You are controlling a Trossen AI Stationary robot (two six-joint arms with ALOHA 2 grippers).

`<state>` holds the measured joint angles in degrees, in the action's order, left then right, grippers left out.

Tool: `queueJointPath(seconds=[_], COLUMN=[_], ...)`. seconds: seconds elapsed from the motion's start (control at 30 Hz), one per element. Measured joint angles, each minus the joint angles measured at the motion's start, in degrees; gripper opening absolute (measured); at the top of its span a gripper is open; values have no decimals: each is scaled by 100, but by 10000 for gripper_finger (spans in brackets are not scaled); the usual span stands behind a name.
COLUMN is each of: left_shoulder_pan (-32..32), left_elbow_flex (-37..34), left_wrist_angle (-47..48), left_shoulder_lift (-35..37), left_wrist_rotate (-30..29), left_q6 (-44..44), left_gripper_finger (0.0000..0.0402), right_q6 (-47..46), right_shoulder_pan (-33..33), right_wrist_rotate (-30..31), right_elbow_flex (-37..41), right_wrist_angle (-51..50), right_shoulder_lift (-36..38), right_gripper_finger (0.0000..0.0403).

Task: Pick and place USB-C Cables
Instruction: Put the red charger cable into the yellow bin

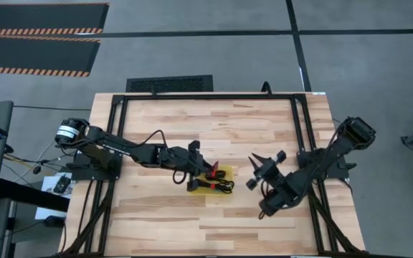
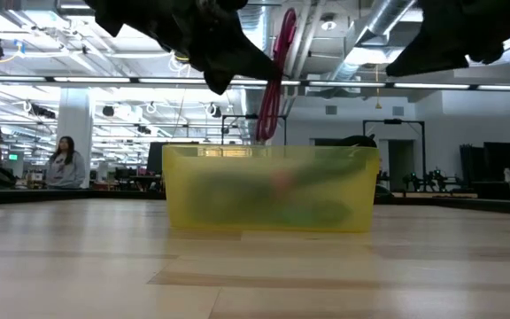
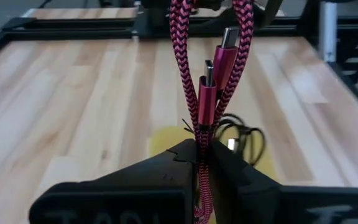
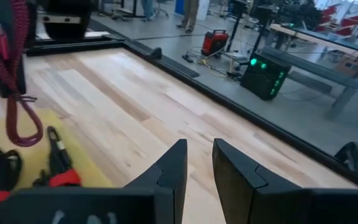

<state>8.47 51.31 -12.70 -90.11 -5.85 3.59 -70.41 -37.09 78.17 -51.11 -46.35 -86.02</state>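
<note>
My left gripper [image 1: 205, 170] is over the yellow tray [image 1: 198, 188] and is shut on the magenta USB-C cable [image 3: 194, 74], a braided bundle whose two plugs [image 3: 229, 40] show in the left wrist view. The low view has the cable [image 2: 273, 89] hanging above the translucent yellow tray [image 2: 193, 190]. Black cables with red bands [image 4: 58, 175] lie in the tray [image 4: 92, 163], also visible from above [image 1: 222, 185]. I see no teal cable. My right gripper [image 1: 258, 170] is open and waits to the right of the tray. My left gripper pinches the magenta cable bundle between its two fingers [image 3: 229, 180], holding several strands together [image 3: 201, 146] partway along the bundle. The bundle is lifted clear and hangs below the gripper. Its lower loop [image 4: 22, 134] dangles just above the yellow tray.
A dark frame rail [image 1: 296, 136] borders the wooden table [image 1: 214, 122] on all sides. Bare wood lies between the tray and my right gripper [image 4: 197, 163]. Beyond the table are people [image 2: 60, 159], benches and equipment.
</note>
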Motion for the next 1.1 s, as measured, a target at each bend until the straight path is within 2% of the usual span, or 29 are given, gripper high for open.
queueJointPath(seconds=[0.2,0.33,0.5,0.7,0.8,0.9,1.1], left_shoulder_pan=[4,53,184,201,201,201,203], left_elbow_flex=[204,647,1078,1167,1171,1263,2074], left_wrist_angle=[106,871,1697,1857,1725,1467,2287], left_shoulder_lift=[0,0,0,-12,-213,-662,-1290], left_wrist_rotate=[81,22,-393,-448,-390,-73,-102], left_q6=[197,270,288,408,442,434,103], left_gripper_finger=[2,1,1,1,0,0,0], right_q6=[15,18,20,37,37,39,39], right_shoulder_pan=[24,107,119,117,118,118,119], right_wrist_rotate=[-10,-228,-323,-350,-352,-364,-465], right_elbow_flex=[0,0,0,0,0,0,-2], right_wrist_angle=[115,199,199,199,199,199,186], right_shoulder_lift=[0,0,0,0,0,0,-2], right_gripper_finger=[102,102,102,102,102,102,102])
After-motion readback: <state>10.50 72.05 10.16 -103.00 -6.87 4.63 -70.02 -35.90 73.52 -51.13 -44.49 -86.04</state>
